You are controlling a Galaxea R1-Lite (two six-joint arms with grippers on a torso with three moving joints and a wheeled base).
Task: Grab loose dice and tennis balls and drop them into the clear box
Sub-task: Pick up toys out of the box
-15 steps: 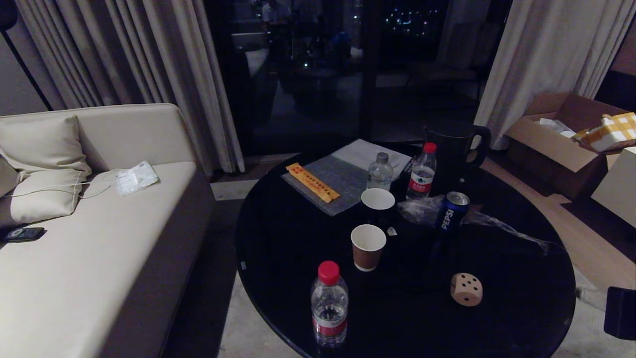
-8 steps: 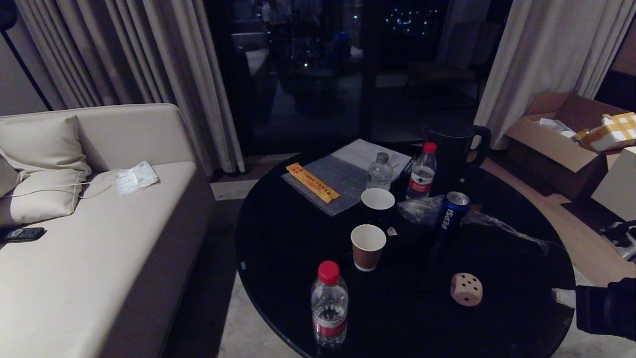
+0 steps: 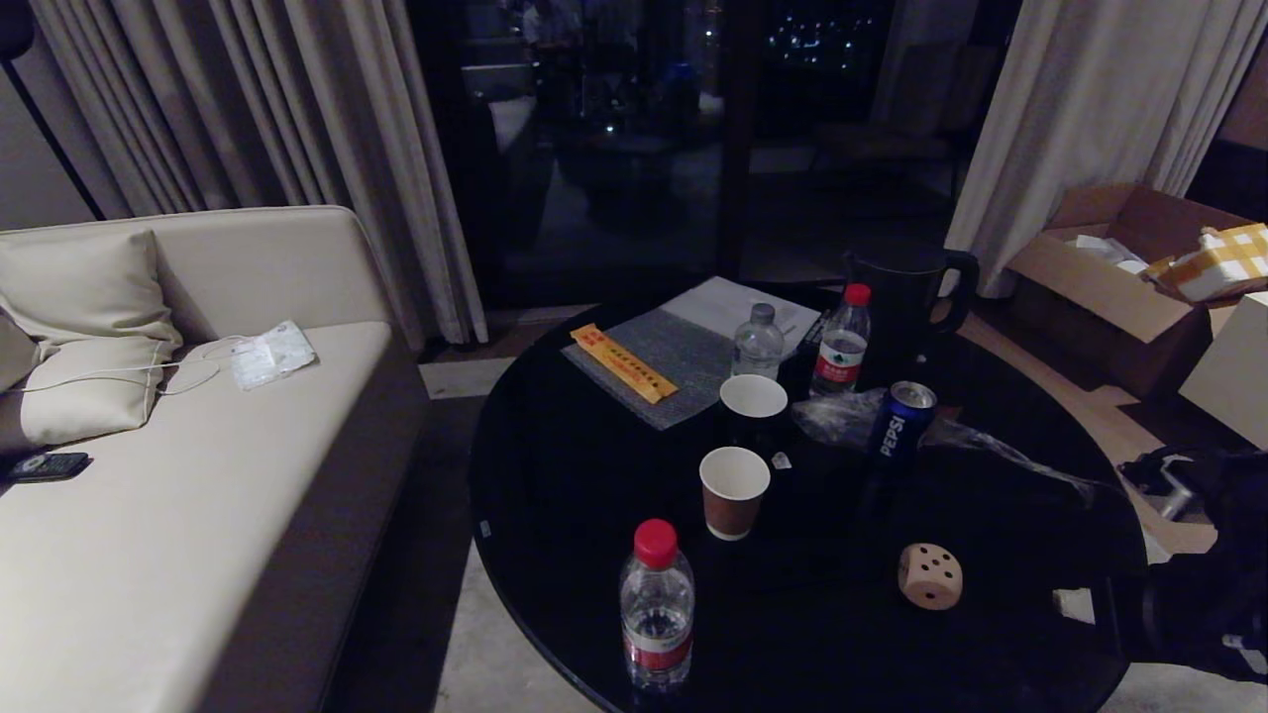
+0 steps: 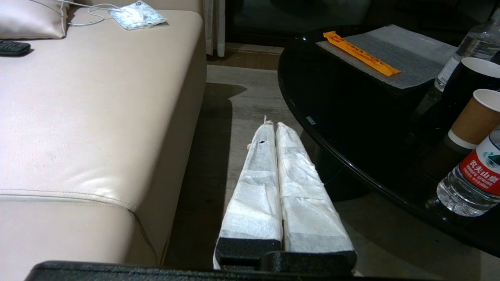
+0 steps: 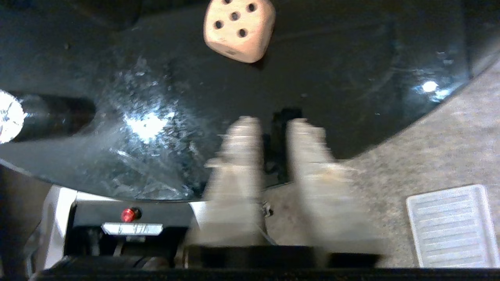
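step: reach for a die | tan die point(image 3: 930, 576) sits on black round table point(image 3: 555, 495), near its front-right rim | right gripper point(image 5: 273, 127) over that rim, short of the die, fingers slightly parted | left gripper point(image 4: 272, 127) parked beside table, fingers pressed together | next: spread wider, advance, straddle die

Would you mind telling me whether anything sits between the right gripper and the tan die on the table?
Nothing visible does: only bare black table lies between the right gripper and the tan die.
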